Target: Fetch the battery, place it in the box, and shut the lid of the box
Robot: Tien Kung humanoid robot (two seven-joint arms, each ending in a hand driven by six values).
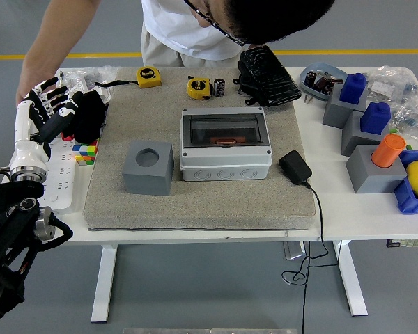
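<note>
The white counter (pixel 348 209) carries a grey mat (pixel 202 188) with the lidded box (pixel 225 142) at its middle. The battery (pixel 219 87) stands near the mat's far edge. At far left, the left hand (pixel 45 111) hovers upright, fingers spread, empty.

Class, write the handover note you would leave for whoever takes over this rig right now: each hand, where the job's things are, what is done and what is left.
Left hand: raised over the table's left edge, fingers spread, holding nothing; a person's arm reaches down just behind it.
Right hand: not in view.
Box: on the grey mat, centre, its clear lid lying flat over it; something orange shows through the lid.
Battery: small dark cylinder at the mat's far edge, beside the yellow tape measure, if that is it.
Done: nothing visible.
Left: fetch the battery, put it in the box, close the lid.
</note>
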